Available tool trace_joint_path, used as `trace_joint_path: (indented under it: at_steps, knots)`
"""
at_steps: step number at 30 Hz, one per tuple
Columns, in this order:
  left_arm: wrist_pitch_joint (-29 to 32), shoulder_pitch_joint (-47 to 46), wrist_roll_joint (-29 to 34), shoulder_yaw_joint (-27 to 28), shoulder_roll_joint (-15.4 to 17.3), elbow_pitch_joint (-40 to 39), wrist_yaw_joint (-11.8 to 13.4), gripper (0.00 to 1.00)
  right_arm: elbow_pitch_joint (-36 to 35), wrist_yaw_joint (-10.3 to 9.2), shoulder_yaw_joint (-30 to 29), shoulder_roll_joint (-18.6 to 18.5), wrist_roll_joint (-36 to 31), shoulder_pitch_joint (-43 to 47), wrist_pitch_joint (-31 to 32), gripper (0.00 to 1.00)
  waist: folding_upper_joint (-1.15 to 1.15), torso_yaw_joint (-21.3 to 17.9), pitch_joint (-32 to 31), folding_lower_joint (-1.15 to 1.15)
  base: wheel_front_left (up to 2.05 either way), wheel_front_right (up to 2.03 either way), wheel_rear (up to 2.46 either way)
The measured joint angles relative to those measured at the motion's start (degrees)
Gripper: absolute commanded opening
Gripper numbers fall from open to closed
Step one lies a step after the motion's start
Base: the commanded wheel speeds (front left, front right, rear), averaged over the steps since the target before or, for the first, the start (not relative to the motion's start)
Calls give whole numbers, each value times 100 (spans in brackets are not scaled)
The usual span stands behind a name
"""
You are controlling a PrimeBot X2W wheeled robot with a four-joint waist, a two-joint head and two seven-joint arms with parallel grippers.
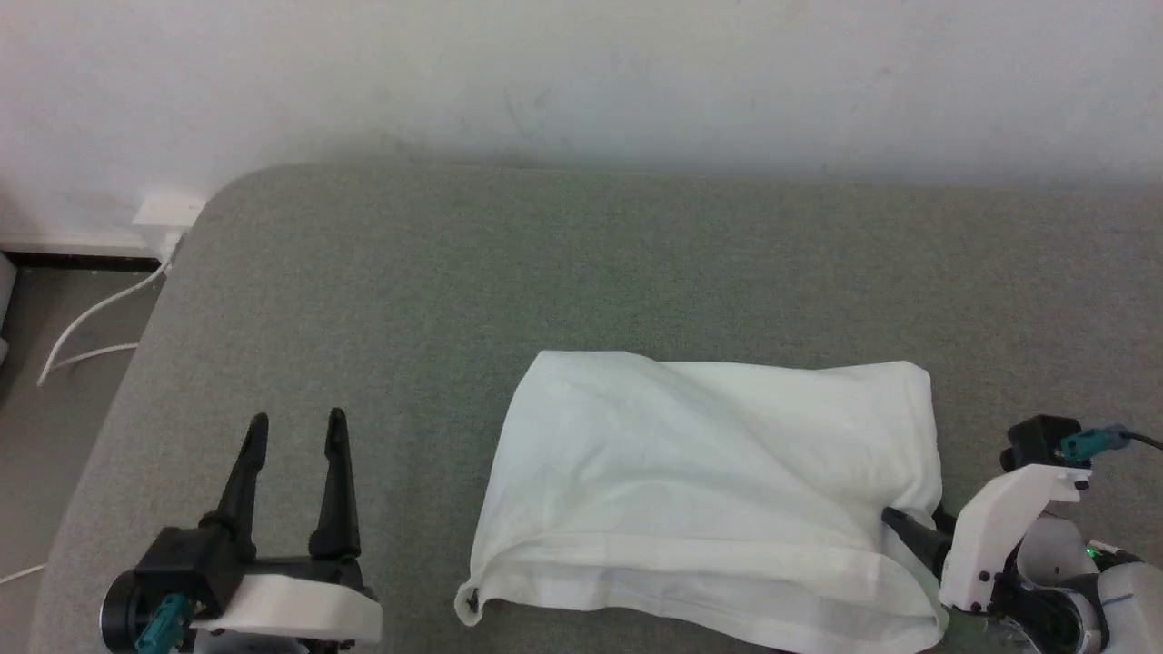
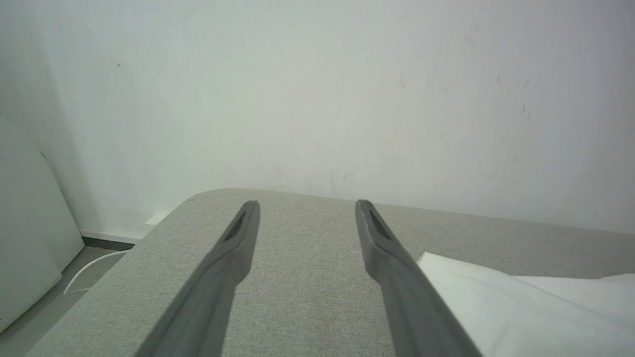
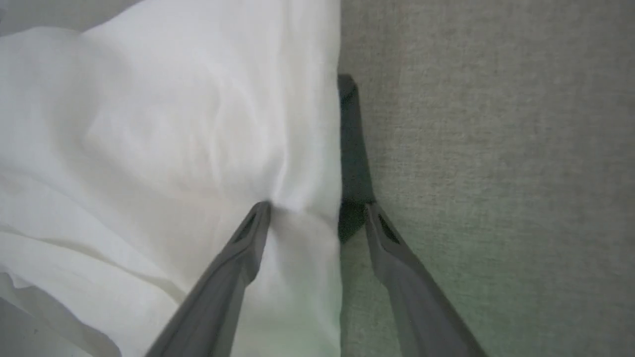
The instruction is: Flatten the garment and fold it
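The garment (image 1: 718,490) lies folded on the grey surface (image 1: 454,272), at 5 o'clock in the head view. The left gripper (image 1: 298,418), at 7 o'clock, stands wide and empty. The right gripper (image 3: 317,207) stands wide astride the garment's edge, clamping nothing

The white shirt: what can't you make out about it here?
- Head view: the garment runs off the bottom edge; its folds hide what lies inside.
- Right wrist view: dark strip beside it, sleeve or shadow, too blurred to tell.
- Left wrist view: the right edge cuts it off.
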Motion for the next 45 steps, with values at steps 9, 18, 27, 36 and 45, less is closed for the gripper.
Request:
trace_joint_path:
  at_steps: [9, 18, 27, 36, 45]
  knots:
    - [0, -57, 79, -60, -211, 183, -336, 100, 889, 0, 393, -138, 241, -629, 748, 78, 0, 69, 155, -1, 0, 0, 0]
    - [0, -55, 241, -27, -243, 331, -396, 100, 795, -1, 995, -233, 519, -664, 513, 0, 1, -24, 12, 0, 0, 0, 0]
    - [0, 38, 290, -19, -235, 367, -365, 100, 134, 1, 715, -726, 502, -408, -20, 0, 1, -199, -213, 0, 0, 0, 0]
    - [0, 103, 290, -69, -240, 370, -337, 100, -91, 0, -1021, -956, -100, 196, 409, 0, 1, -408, -314, -1, 0, 0, 0]
    - [0, 98, 282, -92, -244, 392, -320, 100, -1184, -1, -878, -179, 342, 268, 1525, 0, 0, -491, -225, -1, 0, 0, 0]
